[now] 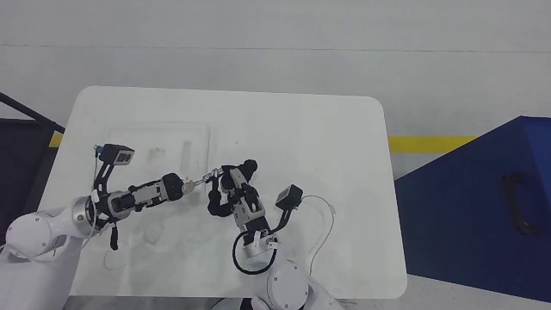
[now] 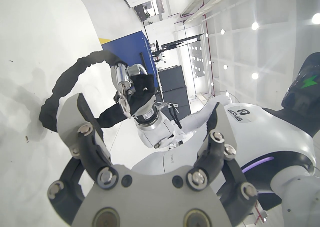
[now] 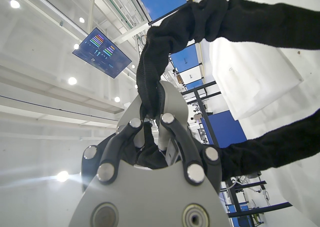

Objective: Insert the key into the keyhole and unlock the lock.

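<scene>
Black fabric is sheathing the cable lock (image 2: 119,76), which the right gripper (image 3: 155,105) is clamping by its sleeve above the table (image 1: 327,138). The key (image 2: 123,101) is seemingly sitting in the keyhole. The left gripper (image 2: 150,110) is facing it, spread wide, holding nothing. Closing off-centre risks knocking the key loose, and the soft sleeve may be letting the lock twist.

My left gripper (image 2: 148,104) sits wide open, its two fingers (image 2: 82,113) spread well apart with nothing between them. Past it I see the right gripper (image 2: 141,88) clamped on the lock (image 2: 121,75), whose black-sleeved cable (image 2: 75,68) loops out over the white worktop (image 2: 37,38). A key (image 2: 123,103) hangs from the lock's silver face.
</scene>
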Robot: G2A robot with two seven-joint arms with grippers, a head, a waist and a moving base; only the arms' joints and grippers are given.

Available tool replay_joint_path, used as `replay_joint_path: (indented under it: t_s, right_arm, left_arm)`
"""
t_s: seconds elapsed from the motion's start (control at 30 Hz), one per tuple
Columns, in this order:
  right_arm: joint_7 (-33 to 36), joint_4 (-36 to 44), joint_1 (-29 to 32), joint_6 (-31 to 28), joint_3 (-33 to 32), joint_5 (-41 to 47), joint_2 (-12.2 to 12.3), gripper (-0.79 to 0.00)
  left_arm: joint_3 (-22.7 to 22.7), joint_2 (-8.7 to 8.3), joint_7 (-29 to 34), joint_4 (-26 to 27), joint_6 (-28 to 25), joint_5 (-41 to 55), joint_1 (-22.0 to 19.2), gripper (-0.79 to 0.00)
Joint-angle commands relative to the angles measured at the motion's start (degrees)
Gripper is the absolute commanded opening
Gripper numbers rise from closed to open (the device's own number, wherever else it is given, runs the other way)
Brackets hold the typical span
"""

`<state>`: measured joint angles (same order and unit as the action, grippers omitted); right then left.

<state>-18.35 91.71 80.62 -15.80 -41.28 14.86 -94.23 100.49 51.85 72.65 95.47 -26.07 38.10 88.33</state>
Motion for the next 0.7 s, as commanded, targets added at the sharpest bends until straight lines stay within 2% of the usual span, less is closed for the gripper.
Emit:
replay_joint_path:
  t_s: [0.0,0.03,0.13,0.17,0.23,0.37,0.67]
  right_arm:
    - [-0.14,0.24,0.09,-0.29,0.1,-0.45,0.12,-0.785]
    - [-0.17,0.39,0.13,-0.32,0.16,-0.51,0.18,-0.785]
    - [-0.2,0.68,0.18,-0.54,0.28,-0.81,0.33,-0.785]
    - [-0.21,0.75,0.2,-0.63,0.3,-0.94,0.37,-0.785]
    - [-0.2,0.83,0.23,-0.75,0.33,-0.99,0.43,-0.785]
    - [-0.55,0.71,0.32,-1.19,0.37,-1.57,0.49,-0.785]
    - [-1.91,0.03,-0.09,-1.54,1.14,-2.92,0.47,-0.785]
  left_arm:
    - [-1.35,0.17,-0.64,-0.51,-0.14,0.02,-0.15,0.0]
    - [-1.84,0.28,-1.05,-0.68,-0.96,0.51,-0.4,0.0]
    - [-3.22,0.55,-1.68,-1.29,-2.74,1.06,-0.56,-0.24]
    - [-3.52,0.62,-1.85,-1.51,-2.93,1.31,-0.56,-0.36]
    - [-4.04,0.63,-1.52,-2.04,-2.38,0.89,-0.97,-0.437]
    - [-4.83,0.7,-1.39,-2.53,-2.37,0.25,-1.47,-0.468]
    - [-5.79,0.77,-1.19,-2.3,-2.43,-1.19,-1.76,-0.474]
